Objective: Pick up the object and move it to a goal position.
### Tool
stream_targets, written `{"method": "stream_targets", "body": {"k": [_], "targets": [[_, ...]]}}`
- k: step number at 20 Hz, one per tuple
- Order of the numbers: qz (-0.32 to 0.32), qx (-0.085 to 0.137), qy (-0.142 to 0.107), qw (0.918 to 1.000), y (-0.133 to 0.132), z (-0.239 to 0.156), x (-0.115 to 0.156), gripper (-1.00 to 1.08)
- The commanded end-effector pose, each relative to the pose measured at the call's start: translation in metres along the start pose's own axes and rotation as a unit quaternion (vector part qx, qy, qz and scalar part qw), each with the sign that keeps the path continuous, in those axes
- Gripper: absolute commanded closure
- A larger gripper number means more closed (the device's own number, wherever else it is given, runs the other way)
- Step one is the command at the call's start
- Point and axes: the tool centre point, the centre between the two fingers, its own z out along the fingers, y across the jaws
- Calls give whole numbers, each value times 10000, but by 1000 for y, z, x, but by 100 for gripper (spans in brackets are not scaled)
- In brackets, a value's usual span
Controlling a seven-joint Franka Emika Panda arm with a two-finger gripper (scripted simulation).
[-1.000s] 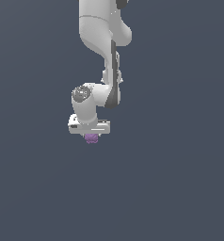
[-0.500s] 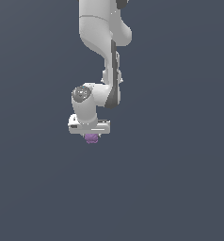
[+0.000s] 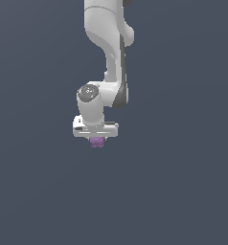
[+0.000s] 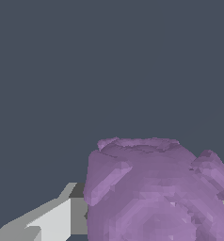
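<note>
The object [image 3: 97,141] is a small purple bumpy lump that shows just below the white gripper [image 3: 96,139] in the middle of the exterior view. The gripper's wide white bar hides most of its fingers there. In the wrist view the purple lump [image 4: 154,193] fills the near part of the picture, with a grey-white finger [image 4: 52,221] pressed against one side and a sliver of the other finger at the opposite side. The gripper is shut on the object. The white arm [image 3: 108,57] reaches down from above.
A plain dark grey-blue surface [image 3: 183,191] surrounds the arm on all sides in both views. No other objects, containers or edges show.
</note>
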Motion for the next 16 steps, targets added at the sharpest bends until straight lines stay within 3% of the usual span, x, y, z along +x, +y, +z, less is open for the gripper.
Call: {"method": "stream_targets", "body": {"k": [1, 16], "targets": [[-3, -1, 4, 10000, -12, -14, 11, 108], [-7, -1, 2, 10000, -96, -107, 90, 108]]}}
